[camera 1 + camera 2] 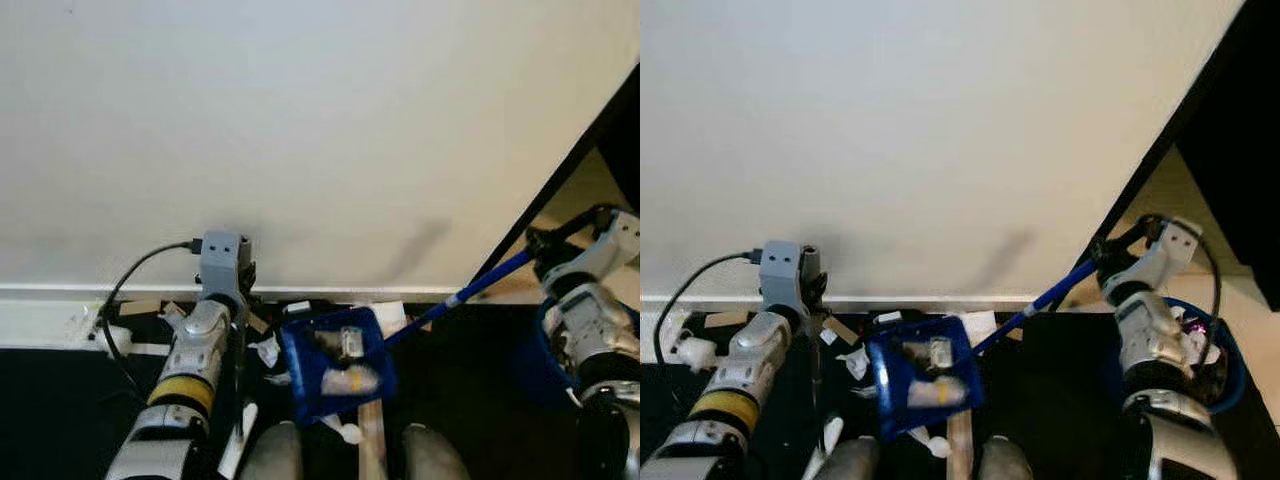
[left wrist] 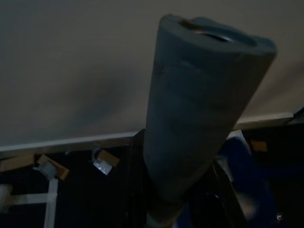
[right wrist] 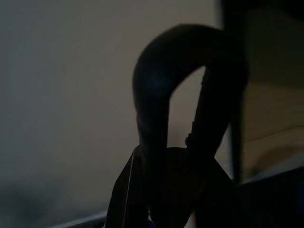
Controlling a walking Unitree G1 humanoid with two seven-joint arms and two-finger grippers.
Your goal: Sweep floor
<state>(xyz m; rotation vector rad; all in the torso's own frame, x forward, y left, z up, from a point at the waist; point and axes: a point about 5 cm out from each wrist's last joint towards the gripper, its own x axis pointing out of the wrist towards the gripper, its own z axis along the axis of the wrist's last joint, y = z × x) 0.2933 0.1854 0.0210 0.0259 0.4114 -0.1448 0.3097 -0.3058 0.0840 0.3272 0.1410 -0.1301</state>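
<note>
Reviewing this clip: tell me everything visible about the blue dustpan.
The blue dustpan is a squarish scoop that looks like plastic, with raised walls and a long blue handle running up toward the robot's right. It hangs tilted above the dark floor, close to the white baseboard and just ahead of the robot's feet. Inside lie pale scraps, apparently paper. The right end effector holds the handle's far end, where a dark loop shows in the right wrist view.

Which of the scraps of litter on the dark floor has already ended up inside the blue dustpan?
The pale crumpled scraps lying in the blue dustpan; the other white and tan scraps lie outside it, along the baseboard.
</note>
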